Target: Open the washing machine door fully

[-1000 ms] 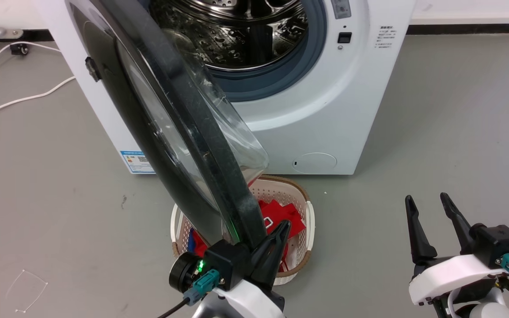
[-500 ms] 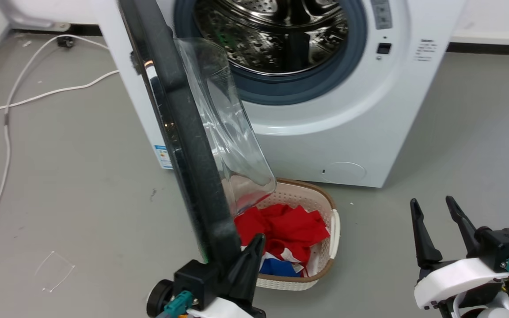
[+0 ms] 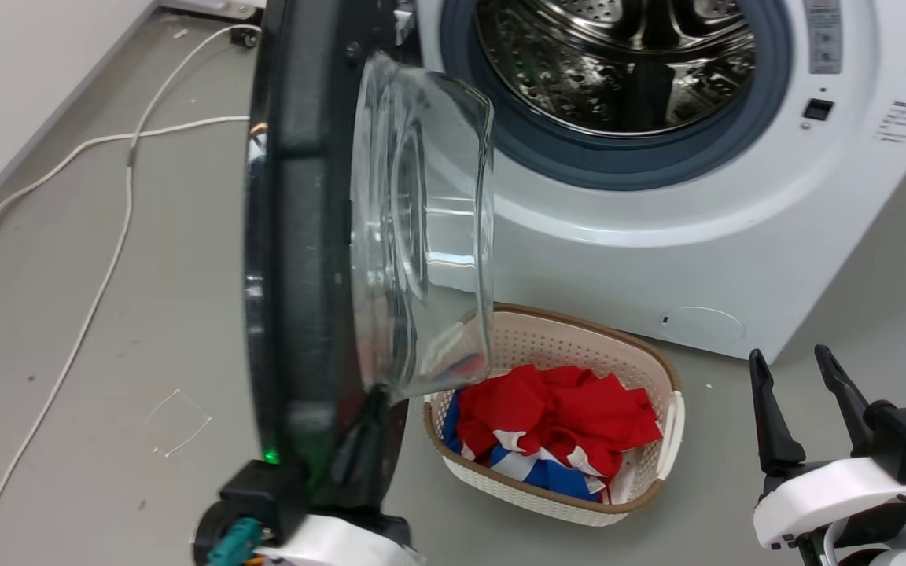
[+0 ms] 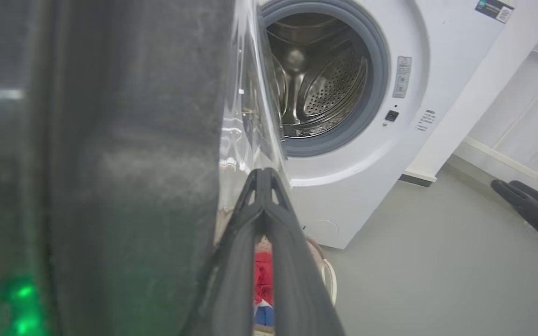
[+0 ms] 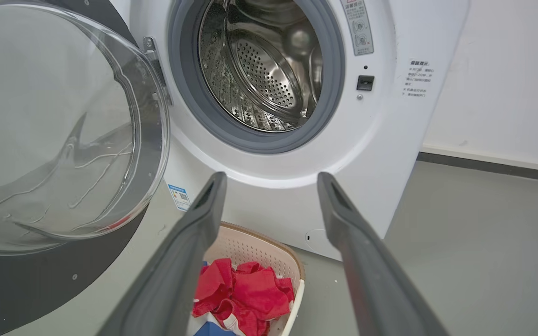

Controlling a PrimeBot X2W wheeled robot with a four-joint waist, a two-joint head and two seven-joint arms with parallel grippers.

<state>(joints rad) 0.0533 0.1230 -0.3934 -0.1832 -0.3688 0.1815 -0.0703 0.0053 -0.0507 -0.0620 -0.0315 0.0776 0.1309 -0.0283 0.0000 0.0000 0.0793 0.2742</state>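
The machine (image 3: 657, 259) stands on a grey floor (image 3: 107, 503), and its steel drum (image 3: 626, 63) lies exposed inside a grey-blue seal (image 3: 579, 157).

The door (image 3: 296, 236) hangs from the machine's left side. It is swung well clear of the opening and shows edge-on in the head view, roughly square to the machine front. Its clear bowl (image 3: 429, 236) projects from the inner face toward the robot's right. In the right wrist view the door (image 5: 40, 289) shows its inner face, with the bowl (image 5: 54, 130) at centre.

A pale perforated basket (image 3: 532, 334) sits on the floor just in front of the machine, below the opening and beside the door's lower edge. It holds red, blue and white cloth (image 3: 571, 409).

Left gripper (image 3: 374, 401): fingers together, tips meeting, nothing between them. It lies against the door's inner side at the lower rim, just under the bowl. The left wrist view shows the joined tips (image 4: 262, 175) directly beside the dark rim.

Right gripper (image 3: 787, 354): fingers apart and empty. It hangs at the lower right, well apart from the door, pointing toward the machine front (image 5: 272, 176).

A white cable (image 3: 107, 259) runs across the floor left of the door.
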